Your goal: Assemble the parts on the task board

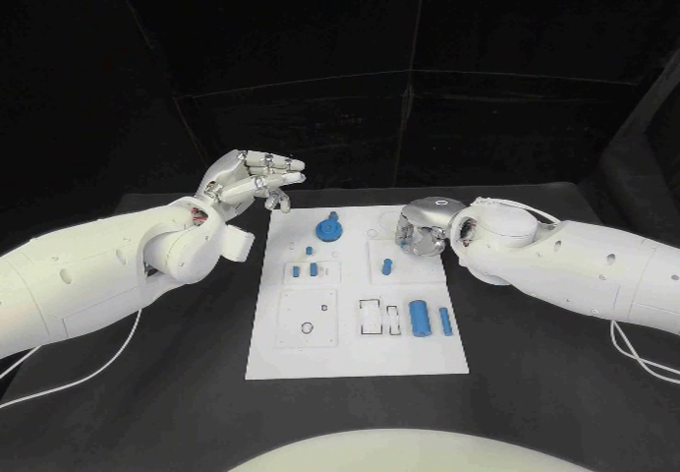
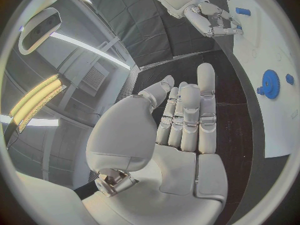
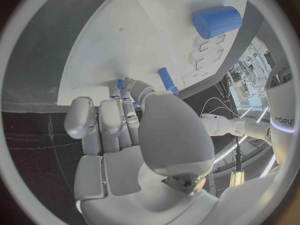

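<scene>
- The task board (image 1: 355, 354) lies flat in the middle of the black desk (image 1: 170, 393), its long side running away from the robot.
- The left robot hand (image 1: 253, 182) is raised above the desk just beyond the board's far left corner. Its fingers (image 2: 190, 115) are nearly straight, close side by side, and hold nothing.
- The right robot hand (image 1: 425, 228) reaches down onto the far right part of the board. Its fingers (image 3: 128, 117) are curled in with their tips at the board's surface, beside a small blue peg (image 3: 167, 81). The pictures do not settle whether the hand grips a part.
- A blue gear (image 1: 329, 230) stands on the far middle of the board, just left of the right robot hand.
- Small blue pieces (image 1: 304, 268) sit in the left column of the board, nearer the robot than the gear.
- A thick blue cylinder (image 1: 420, 316) and a thinner blue pin (image 1: 445, 322) lie side by side on the board's right half, close to each other and well apart from the gear.
</scene>
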